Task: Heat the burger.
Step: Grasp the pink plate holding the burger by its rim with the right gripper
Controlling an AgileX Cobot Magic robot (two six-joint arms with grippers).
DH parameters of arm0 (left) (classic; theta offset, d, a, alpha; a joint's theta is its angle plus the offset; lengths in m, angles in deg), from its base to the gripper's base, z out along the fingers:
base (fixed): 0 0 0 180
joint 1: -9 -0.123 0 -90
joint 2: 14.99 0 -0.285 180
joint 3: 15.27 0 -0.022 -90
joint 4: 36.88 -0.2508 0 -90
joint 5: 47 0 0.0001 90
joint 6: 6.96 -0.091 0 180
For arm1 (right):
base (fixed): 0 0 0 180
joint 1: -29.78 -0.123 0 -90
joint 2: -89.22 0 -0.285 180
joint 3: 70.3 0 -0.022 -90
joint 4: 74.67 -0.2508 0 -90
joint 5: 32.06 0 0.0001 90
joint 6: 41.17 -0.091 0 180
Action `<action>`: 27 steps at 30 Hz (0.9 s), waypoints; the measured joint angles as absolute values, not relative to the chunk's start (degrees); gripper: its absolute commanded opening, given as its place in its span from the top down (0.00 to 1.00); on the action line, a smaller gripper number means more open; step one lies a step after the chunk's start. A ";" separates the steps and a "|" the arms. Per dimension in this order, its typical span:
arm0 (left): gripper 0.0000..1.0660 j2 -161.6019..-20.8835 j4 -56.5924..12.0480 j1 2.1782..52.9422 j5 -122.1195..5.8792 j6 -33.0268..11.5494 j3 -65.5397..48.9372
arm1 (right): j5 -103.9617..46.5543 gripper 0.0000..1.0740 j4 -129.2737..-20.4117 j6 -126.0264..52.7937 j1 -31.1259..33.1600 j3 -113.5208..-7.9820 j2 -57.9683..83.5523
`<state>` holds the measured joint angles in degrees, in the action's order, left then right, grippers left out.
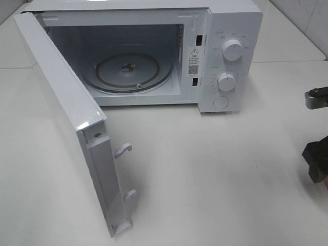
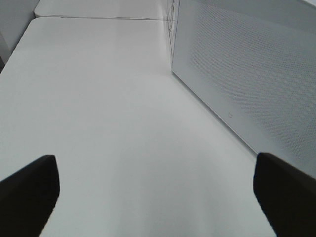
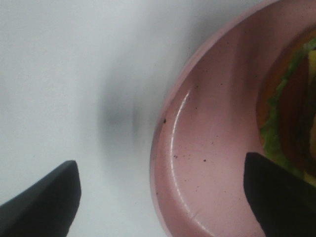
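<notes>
Setting is reading as a robot test lab staged as a kitchen: white microwave [image 1: 169, 46] sitting door-open on a plain white surface [image 1: 215, 174], pale tiled wall [image 1: 307, 15] running behind.

- Tall burger [image 3: 291, 108], green lettuce and dark patty: only a blurred sliver shows, cut by the frame edge.
- Glossy round pink plate [image 3: 207, 148]: runs partly out of frame.
- Black and grey right arm parts [image 1: 316, 159]: clipped at the right edge of the high view.
- White microwave's warning label [image 1: 194, 60]: print too small to read.
</notes>
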<state>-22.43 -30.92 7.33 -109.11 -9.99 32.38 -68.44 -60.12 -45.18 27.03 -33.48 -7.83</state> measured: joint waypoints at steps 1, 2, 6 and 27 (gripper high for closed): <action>0.06 -22.43 -30.92 7.33 -109.11 -9.99 32.38 | -67.64 0.22 -59.77 -45.64 27.89 -33.48 -8.58; 0.06 -22.43 -30.92 7.33 -109.11 -9.99 32.38 | -66.83 0.22 -59.26 -45.70 28.23 -33.48 -9.15; 0.06 -22.43 -30.92 7.33 -109.11 -9.99 32.38 | -65.34 0.23 -59.09 -45.76 28.40 -33.48 -10.36; 0.06 -22.43 -30.92 7.33 -109.11 -9.99 32.38 | -59.16 0.43 -57.37 -47.76 28.40 -33.54 -18.32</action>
<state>-22.43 -30.92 7.33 -109.11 -9.99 32.38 -59.16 -57.37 -47.76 28.40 -33.54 -18.32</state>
